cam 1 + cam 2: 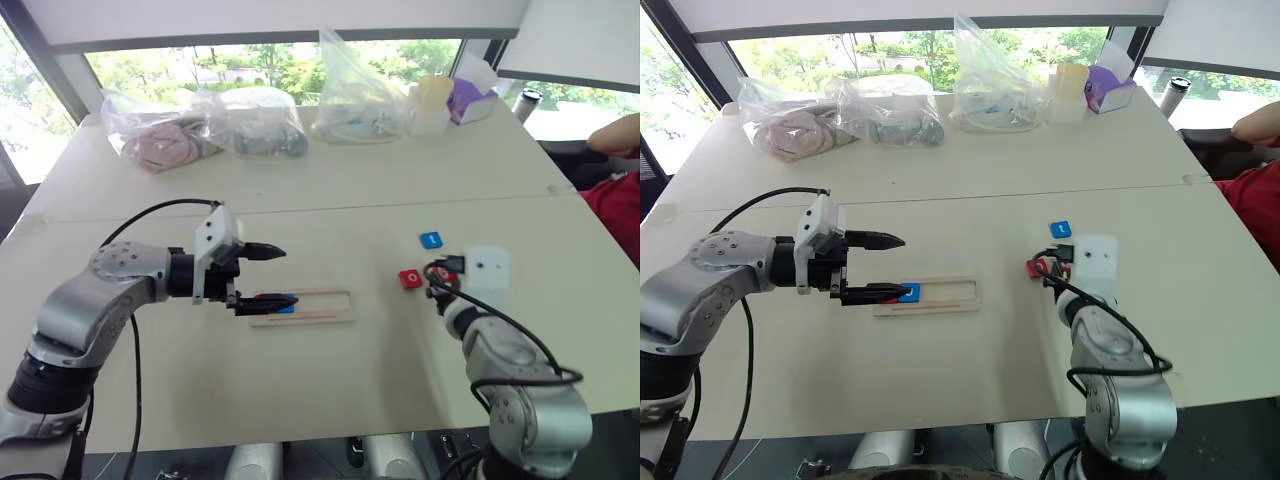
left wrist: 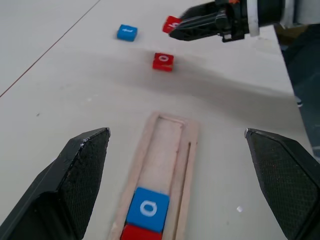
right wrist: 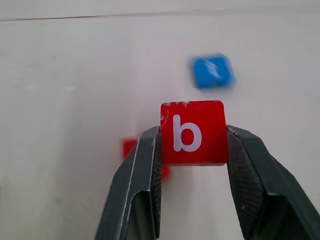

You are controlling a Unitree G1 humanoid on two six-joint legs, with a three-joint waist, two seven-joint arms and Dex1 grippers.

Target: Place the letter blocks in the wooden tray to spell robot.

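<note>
The wooden tray lies mid-table with a blue o block and a red block at its left end. My left gripper hovers open over that end, its fingers straddling the tray. To the right, my right gripper is shut on a red b block, lifted off the table. A red o block lies on the table just left of it. The blue t block lies a little farther away.
Several clear plastic bags line the table's far edge, with a cup and a purple box at the far right. A person's red sleeve reaches in at the right edge.
</note>
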